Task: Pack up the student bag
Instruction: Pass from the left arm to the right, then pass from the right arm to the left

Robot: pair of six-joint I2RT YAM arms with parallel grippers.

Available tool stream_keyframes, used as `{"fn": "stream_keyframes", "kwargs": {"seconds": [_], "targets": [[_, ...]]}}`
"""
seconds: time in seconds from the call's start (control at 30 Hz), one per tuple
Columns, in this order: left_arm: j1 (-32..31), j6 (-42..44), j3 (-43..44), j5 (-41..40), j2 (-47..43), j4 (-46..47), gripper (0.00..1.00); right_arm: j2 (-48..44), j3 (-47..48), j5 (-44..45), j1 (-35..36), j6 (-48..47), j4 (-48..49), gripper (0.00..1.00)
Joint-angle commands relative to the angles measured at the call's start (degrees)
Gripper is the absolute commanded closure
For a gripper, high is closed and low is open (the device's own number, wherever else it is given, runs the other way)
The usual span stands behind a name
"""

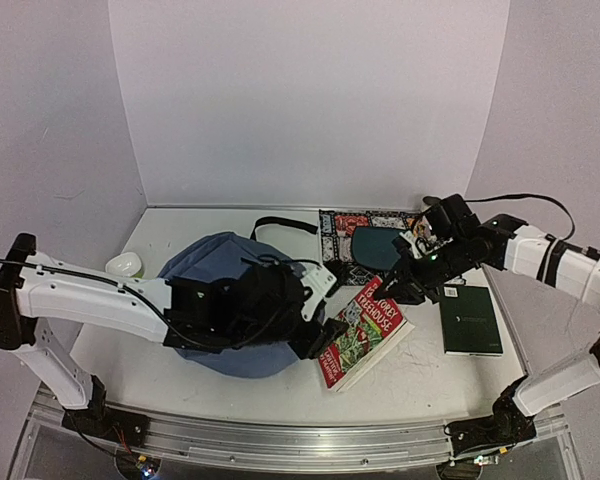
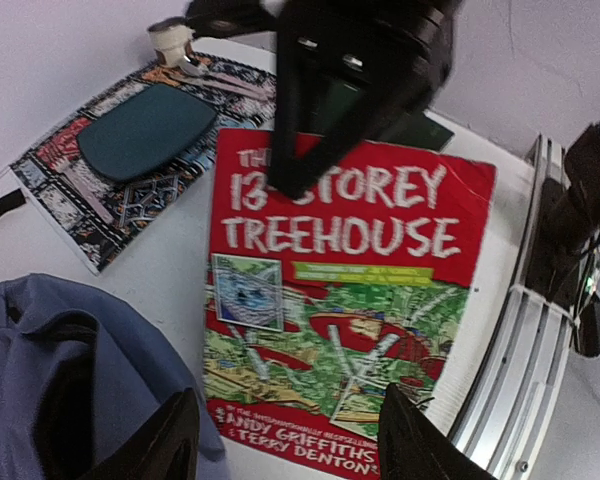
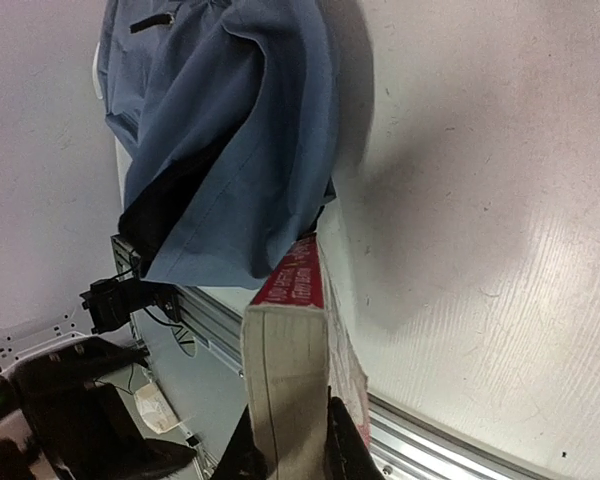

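On the white surface [image 1: 430,385]: red paperback [image 1: 365,335], cover up, titled 13-Storey Treehouse, set at an angle near the front edge. To its right and apart, dark green notebook [image 1: 470,320], lying flat. Behind both, patterned cloth [image 1: 338,232] carrying a dark teal pouch [image 1: 375,248]. Far left, small white object [image 1: 124,265], too small to identify.

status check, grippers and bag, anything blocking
Left gripper open, above book. Right gripper shut on book's edge. Bag beside it, book not in. Left arm across bag.
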Motion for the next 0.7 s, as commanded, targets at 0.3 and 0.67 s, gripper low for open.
{"fn": "stream_keyframes", "kwargs": {"seconds": [0.3,0.67], "targets": [[12.30,-12.58,-4.39,9.48,-12.30,2.05,0.13,-9.72,6.51,3.65,-1.26,5.11,10.79,1.00],[26.24,-26.83,-9.40,29.65,-14.46,12.81,0.07,-12.60,-5.43,5.39,-0.01,16.68,39.48,1.00]]}}
